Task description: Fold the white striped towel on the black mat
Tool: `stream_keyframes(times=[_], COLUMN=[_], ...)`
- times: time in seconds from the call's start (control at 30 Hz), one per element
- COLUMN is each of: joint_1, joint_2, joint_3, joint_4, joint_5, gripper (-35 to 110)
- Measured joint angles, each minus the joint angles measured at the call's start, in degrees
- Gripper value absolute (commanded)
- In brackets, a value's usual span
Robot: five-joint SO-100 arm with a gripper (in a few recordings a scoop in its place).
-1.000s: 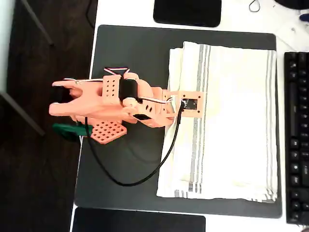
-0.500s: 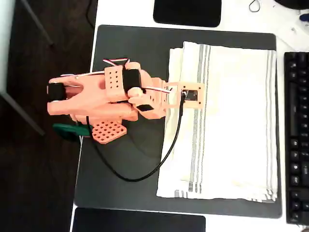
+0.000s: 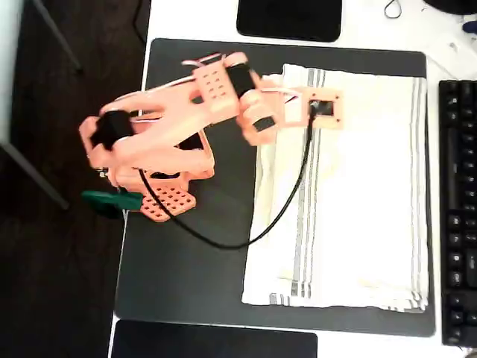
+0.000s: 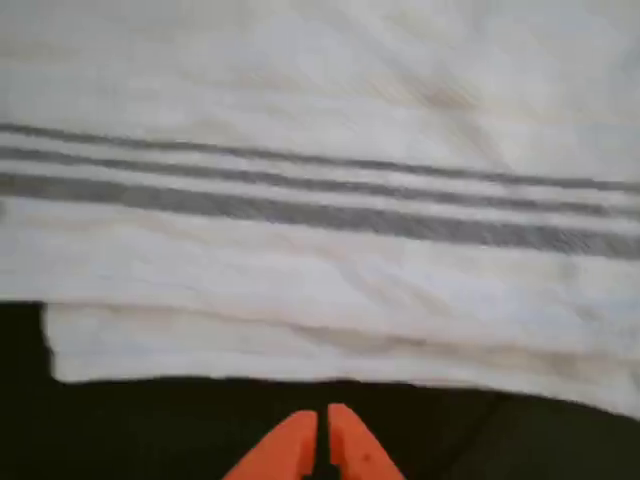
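You're in the approach step: the arm [image 3: 171, 127] reaches toward the upper left part of the white striped towel [image 3: 365, 186], nothing gripped yet. The towel lies flat on the right half of the black mat [image 3: 194, 246] in the overhead view, with layered edges showing along its left and bottom sides, so it looks partly folded already.

In the wrist view the end effector [image 4: 322, 432] sits at the bottom centre with its orange tips pressed together, over bare mat just short of the towel's edge [image 4: 300, 350]. You can't take cloth like that.

Next move, as I judge it: spread the fingers, drop onto that stacked edge, pinch all layers, then carry them across. Missing the lower layer is the risk.

Around: the arm's black cable [image 3: 291, 201] drapes over the towel's left stripes and could drag it. A black keyboard [image 3: 456, 209] sits just beside the mat's right edge, and glossy black pads lie at top [image 3: 289, 19] and bottom [image 3: 216, 343] on the white table [image 3: 201, 19].
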Motion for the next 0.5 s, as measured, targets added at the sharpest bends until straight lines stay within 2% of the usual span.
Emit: stream_keyframes(times=[0.27, 0.5], joint_1=[-7.2, -9.5], joint_2=[-22.8, -41.1], joint_3=[-19.9, -38.0], joint_4=[0.3, 3.9], joint_5=[6.2, 9.1], gripper=[2, 4])
